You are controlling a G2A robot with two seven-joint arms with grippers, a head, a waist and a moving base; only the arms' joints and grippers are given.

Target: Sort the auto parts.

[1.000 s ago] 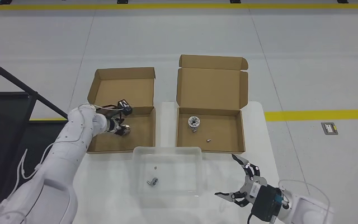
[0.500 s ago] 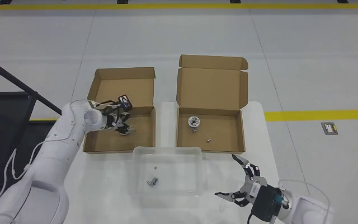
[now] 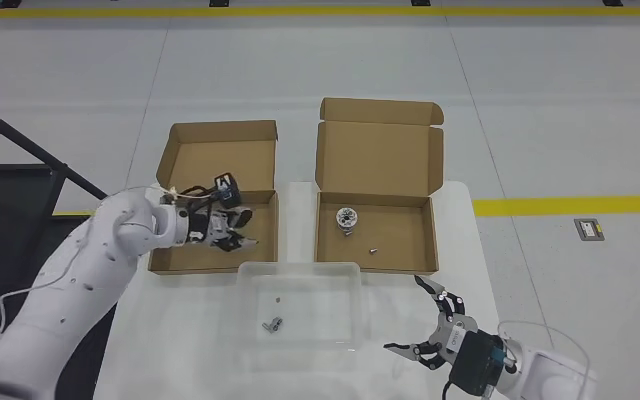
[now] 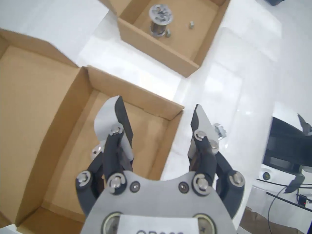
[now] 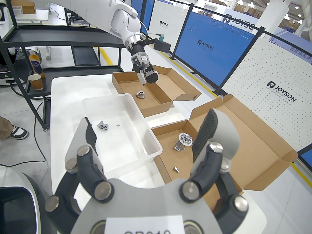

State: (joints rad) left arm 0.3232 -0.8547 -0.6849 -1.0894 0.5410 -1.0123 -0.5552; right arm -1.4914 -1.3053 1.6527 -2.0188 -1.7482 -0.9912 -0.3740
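My left gripper [image 3: 237, 238] hangs open over the right half of the left cardboard box [image 3: 185, 255], with nothing between its fingers [image 4: 121, 115]. A round flanged metal part [image 5: 141, 94] lies on the box floor just under it, partly hidden by one finger [image 4: 96, 151]. The right cardboard box [image 3: 400, 235] holds a cylindrical metal part [image 3: 345, 217] and a small bolt [image 3: 372, 250]. A clear plastic tray [image 3: 300, 266] in front of the boxes contains a small metal block [image 3: 271, 324] and a tiny piece [image 3: 277, 297]. My right gripper [image 3: 425, 322] stands open at the table's near right corner.
Both box lids stand open toward the far side. A black shelf rack [image 5: 61, 32] with a bottle and a paper cup [image 5: 34, 81] stands to the left of the table. Bare white tabletop [image 3: 200, 320] lies left of the tray.
The left gripper has turned and shifted a little to the right and nearer the tray over the left box. The right arm has kept still.
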